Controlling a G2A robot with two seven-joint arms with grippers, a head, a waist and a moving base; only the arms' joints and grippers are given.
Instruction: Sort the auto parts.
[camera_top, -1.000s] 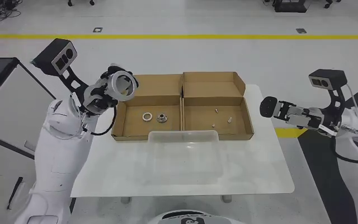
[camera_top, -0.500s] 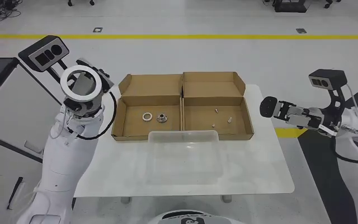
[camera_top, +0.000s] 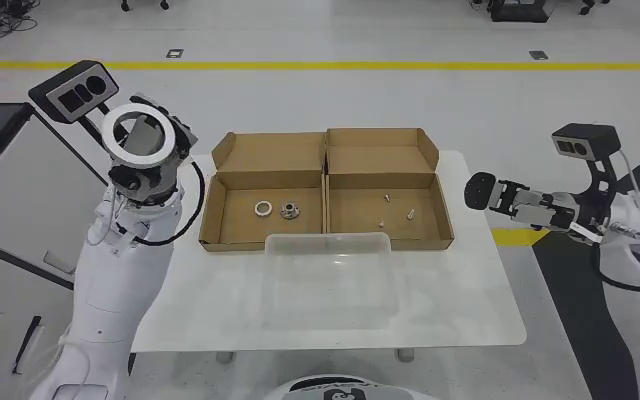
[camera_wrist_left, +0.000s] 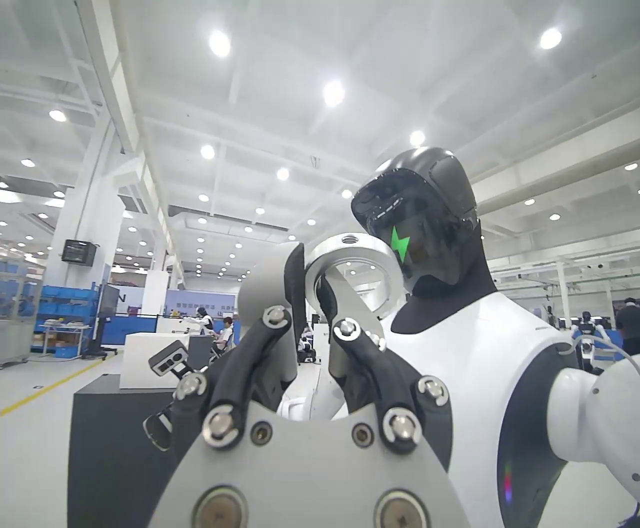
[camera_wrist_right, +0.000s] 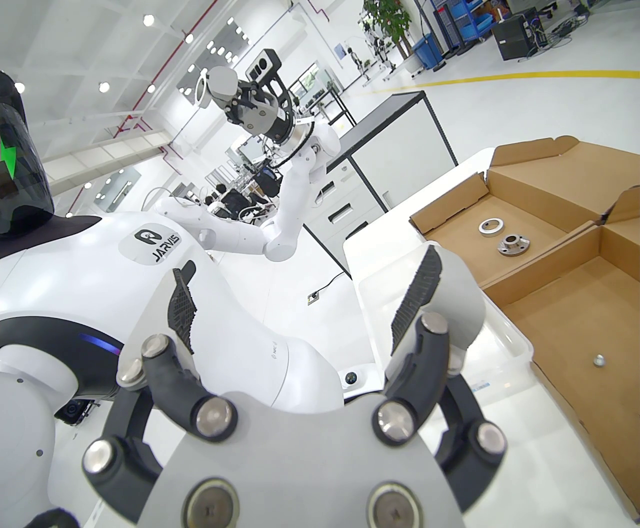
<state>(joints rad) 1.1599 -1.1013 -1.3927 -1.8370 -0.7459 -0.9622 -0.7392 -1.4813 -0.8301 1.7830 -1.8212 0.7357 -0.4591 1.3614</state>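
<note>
My left gripper (camera_wrist_left: 311, 287) is shut on the rim of a large silver metal ring (camera_wrist_left: 356, 250), held high in the air off the table's left side; the ring (camera_top: 138, 137) faces upward in the top view. My right gripper (camera_wrist_right: 305, 295) stands open and empty off the table's right edge (camera_top: 478, 190). Two open cardboard boxes sit side by side at the table's back. The left box (camera_top: 232, 228) holds a small ring (camera_top: 263, 208) and a flanged part (camera_top: 289, 210). The right box (camera_top: 345, 215) holds a few small bolts (camera_top: 409, 213).
A clear plastic bin (camera_top: 328, 282) stands on the white table (camera_top: 470, 300) in front of the boxes. A white cabinet (camera_top: 30, 190) stands left of the table, below the raised left arm.
The left arm swung the large ring away from over the left box, leftward and upward off the table's side. The right arm kept still.
</note>
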